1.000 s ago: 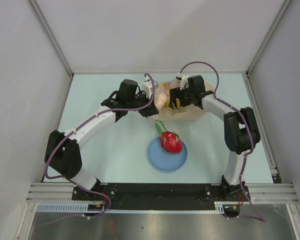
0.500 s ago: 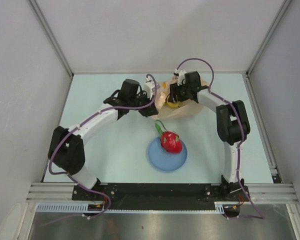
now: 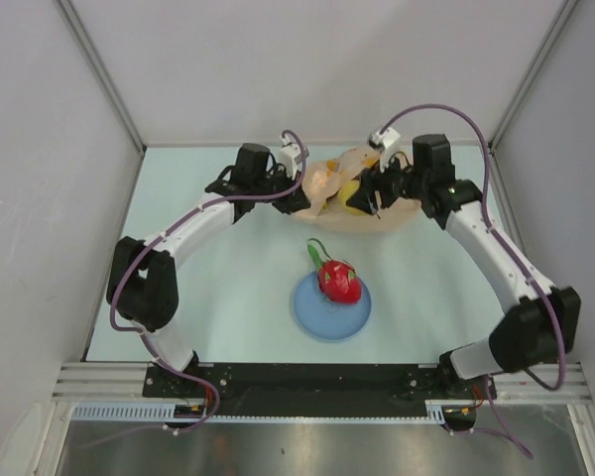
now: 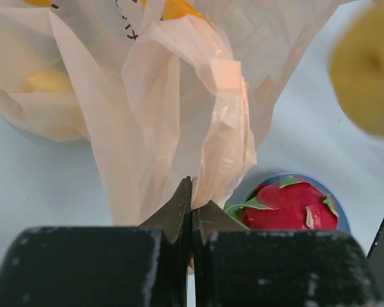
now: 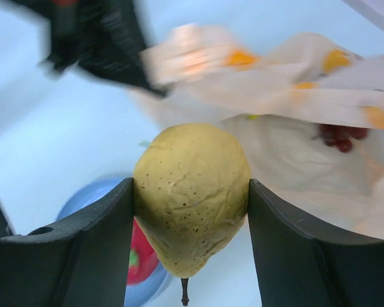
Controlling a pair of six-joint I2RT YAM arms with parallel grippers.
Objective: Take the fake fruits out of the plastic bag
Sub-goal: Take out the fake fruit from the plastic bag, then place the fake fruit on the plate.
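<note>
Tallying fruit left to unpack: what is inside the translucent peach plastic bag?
A dark grape bunch and a yellow shape show inside the bag; folded film hides anything else.

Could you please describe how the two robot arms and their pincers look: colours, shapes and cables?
The left arm and right arm have white tube links with bulky black joints. A thin purple cable runs along each, looping free near the wrist. The left pincer and right pincer have matte black fingers; the left ones taper to sharp tips.
</note>
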